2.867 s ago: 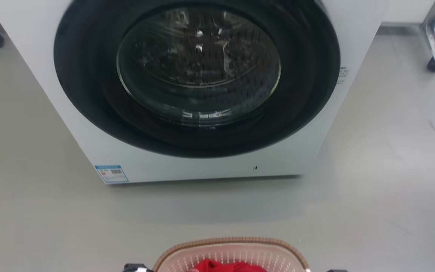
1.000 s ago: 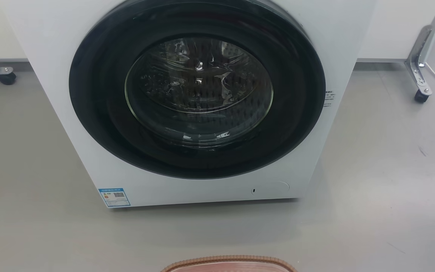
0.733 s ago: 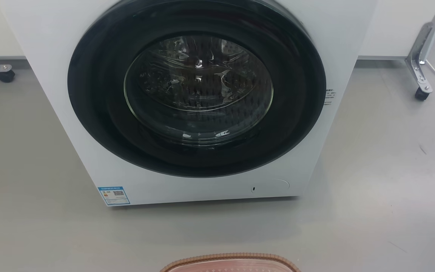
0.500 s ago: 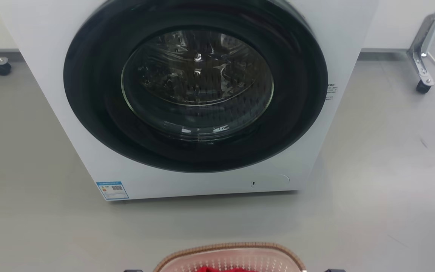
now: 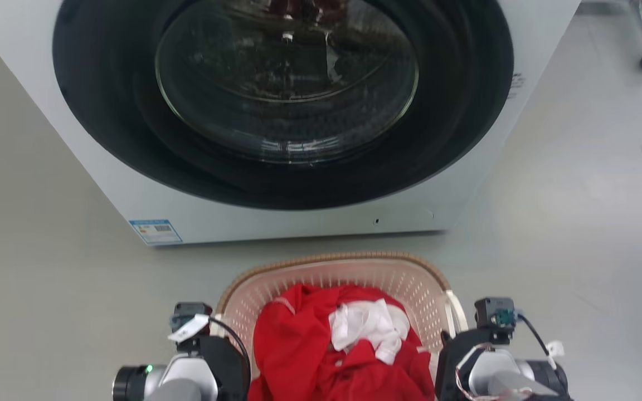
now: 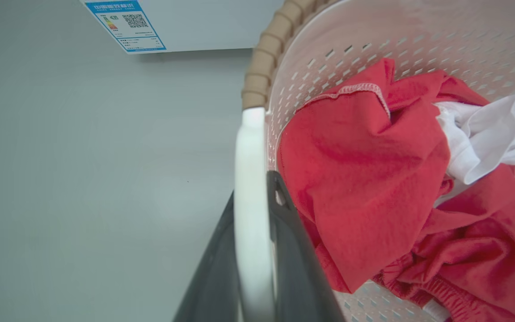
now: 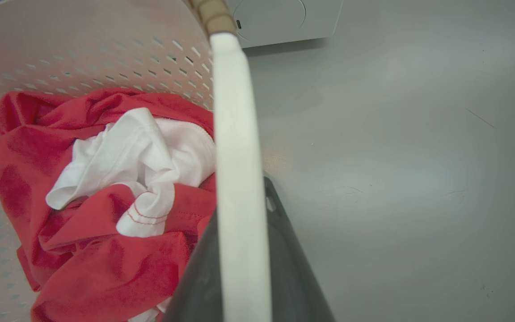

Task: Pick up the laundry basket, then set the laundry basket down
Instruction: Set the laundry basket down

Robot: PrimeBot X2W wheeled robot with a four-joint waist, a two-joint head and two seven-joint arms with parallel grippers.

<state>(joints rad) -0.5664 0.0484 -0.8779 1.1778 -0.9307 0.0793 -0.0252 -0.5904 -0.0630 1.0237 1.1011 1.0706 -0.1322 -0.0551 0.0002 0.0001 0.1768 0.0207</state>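
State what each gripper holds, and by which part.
Both hold the laundry basket: left gripper shut on its left white handle, right gripper on the right white handle.

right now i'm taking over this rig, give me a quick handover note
Left end effector: shut on the left handle of the laundry basket.
Right end effector: shut on the right handle.
Basket: in front of the washing machine, clothes inside.
Done: both handles gripped; lifted or not, I cannot tell.
Left: finish the lift, set it down, release.
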